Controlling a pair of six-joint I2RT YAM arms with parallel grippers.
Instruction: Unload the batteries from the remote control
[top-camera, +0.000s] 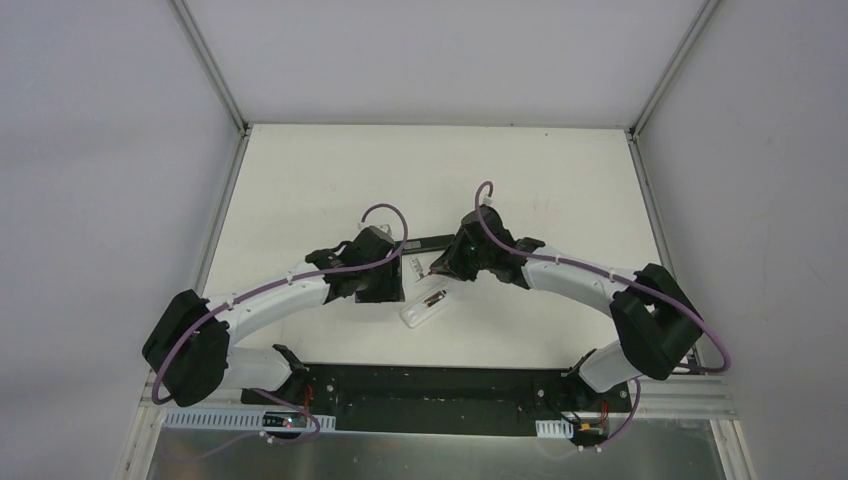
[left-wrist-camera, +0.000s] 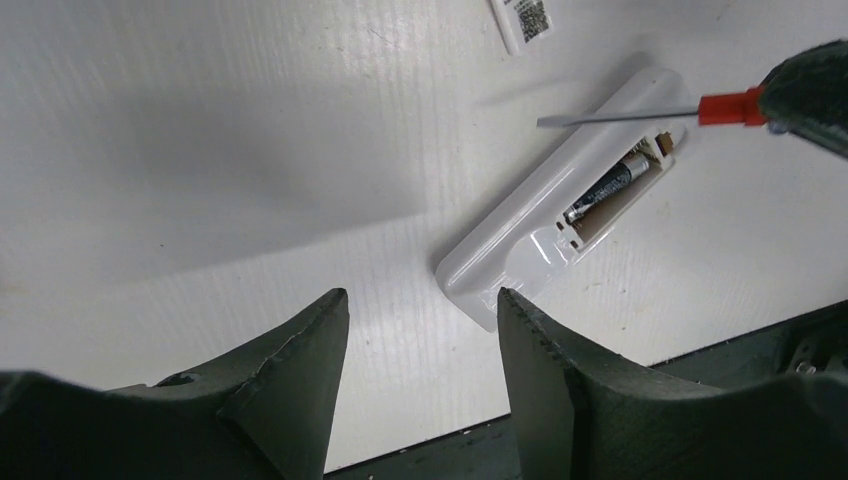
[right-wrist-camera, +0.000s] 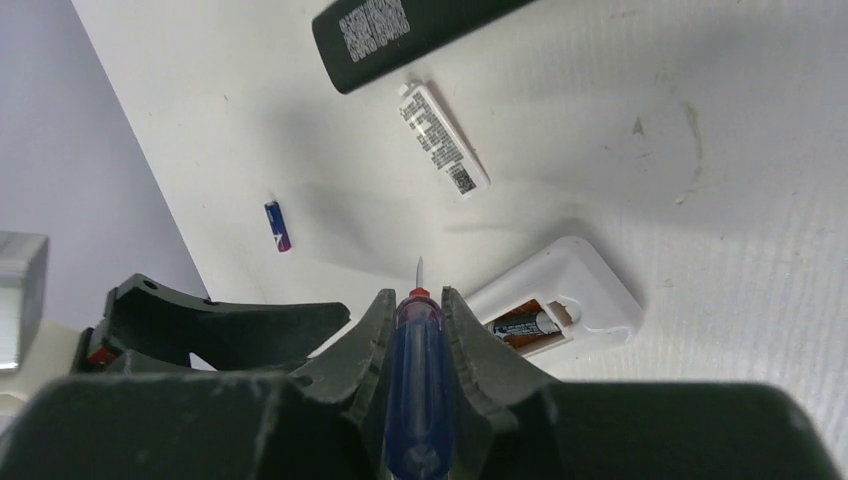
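A white remote control (top-camera: 423, 305) lies back-up on the table between the arms, its battery bay open. One dark battery (left-wrist-camera: 605, 188) lies in the bay, with orange beside it in the right wrist view (right-wrist-camera: 525, 325). A loose blue battery (right-wrist-camera: 278, 226) lies on the table apart from the remote. My right gripper (right-wrist-camera: 416, 296) is shut on a blue-handled screwdriver (right-wrist-camera: 417, 380), and its metal tip (left-wrist-camera: 620, 117) hovers over the table just behind the remote. My left gripper (left-wrist-camera: 420, 300) is open and empty, just beside the remote's closed end (left-wrist-camera: 470, 280).
A black remote (right-wrist-camera: 400, 25) lies behind the white one (top-camera: 430, 243). The white battery cover (right-wrist-camera: 443, 140), label up, lies between the two remotes. The table's dark front edge (left-wrist-camera: 700, 350) runs close to the white remote.
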